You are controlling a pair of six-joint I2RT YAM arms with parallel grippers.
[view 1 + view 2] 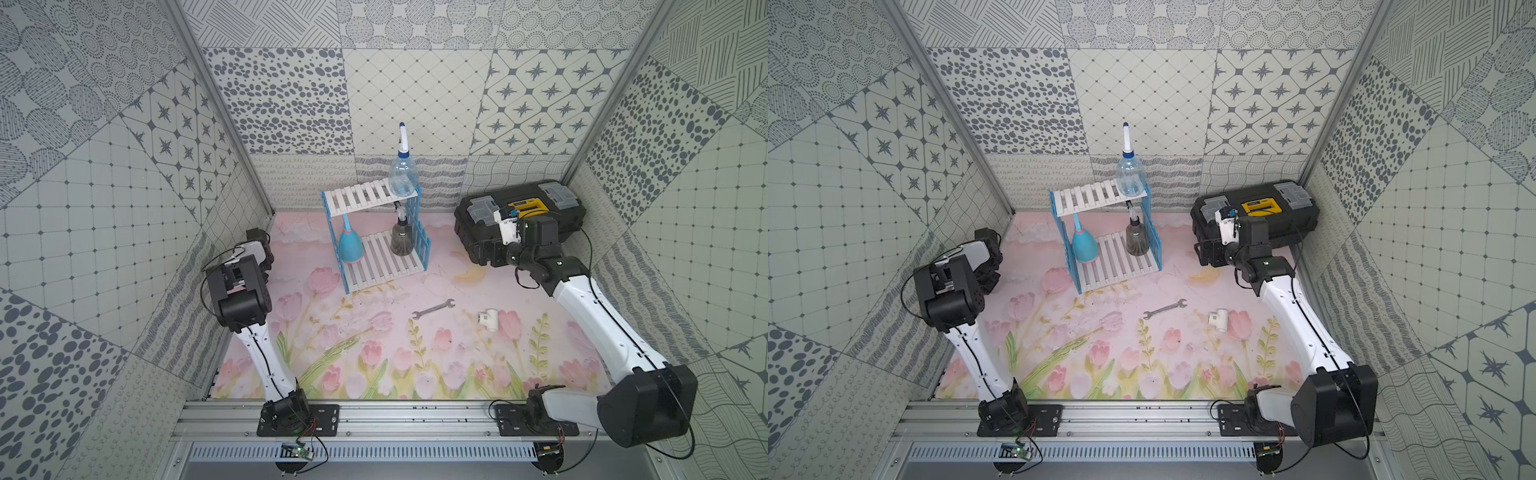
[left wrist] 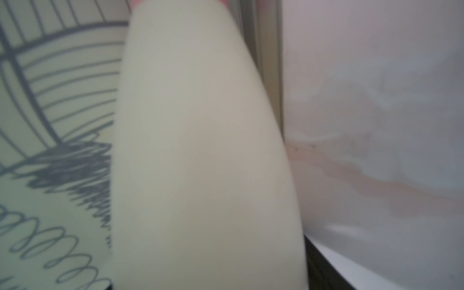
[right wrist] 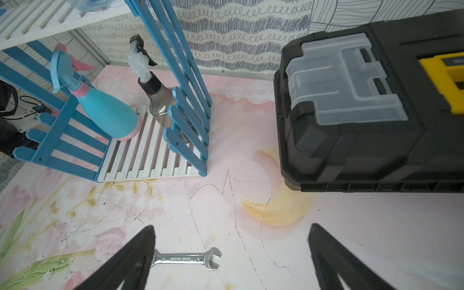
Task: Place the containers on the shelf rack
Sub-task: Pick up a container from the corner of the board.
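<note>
Three bottles (image 1: 351, 248) sit on the shelf rack (image 1: 384, 264), so I'm on the last one: the cream-pink bottle (image 2: 200, 150) is right in front of my left hand (image 1: 261, 249), near the side wall (image 2: 50, 100), and I can't tell if I'm clamped on it. Next I'd lift it clear of that wall and cross the open worktop (image 1: 374, 332) to the bare top slats (image 1: 357, 197). My right hand (image 3: 231, 227) is spread apart and empty.

wrench (image 3: 187, 258) shank stamped with small lettering, seemingly SHENG GONG, number 14 beside it, toolbox (image 3: 364, 150) label illegible
</note>
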